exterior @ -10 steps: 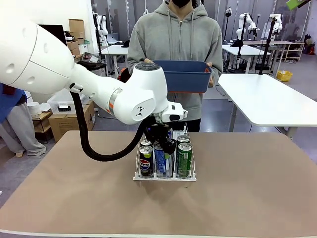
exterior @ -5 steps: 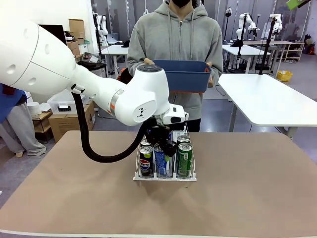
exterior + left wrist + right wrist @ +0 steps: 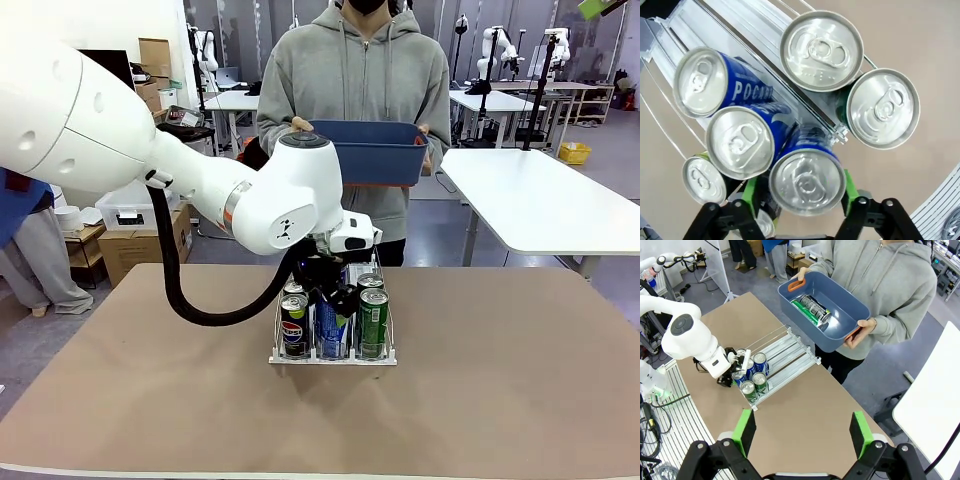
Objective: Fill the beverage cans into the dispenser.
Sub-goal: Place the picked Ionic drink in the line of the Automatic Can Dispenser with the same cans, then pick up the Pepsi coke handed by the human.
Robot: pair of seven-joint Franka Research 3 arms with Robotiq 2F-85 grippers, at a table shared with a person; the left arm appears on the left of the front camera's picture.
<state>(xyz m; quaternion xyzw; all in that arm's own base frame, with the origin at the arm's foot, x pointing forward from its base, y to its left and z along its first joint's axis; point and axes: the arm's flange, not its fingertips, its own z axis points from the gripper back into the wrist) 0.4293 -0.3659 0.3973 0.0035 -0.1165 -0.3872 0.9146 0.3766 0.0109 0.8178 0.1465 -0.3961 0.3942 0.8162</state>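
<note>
Straddling a blue can (image 3: 807,182) in the dispenser's (image 3: 330,360) middle lane, the left gripper's (image 3: 799,190) hold is unclear — the right gripper (image 3: 802,434) gapes. Several cans (image 3: 373,320) are racked; two wait in the person's bin (image 3: 837,337).

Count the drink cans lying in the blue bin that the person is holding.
2: a green can and a black can lie side by side at one end of the blue bin. The bin's near wall may hide more.
</note>
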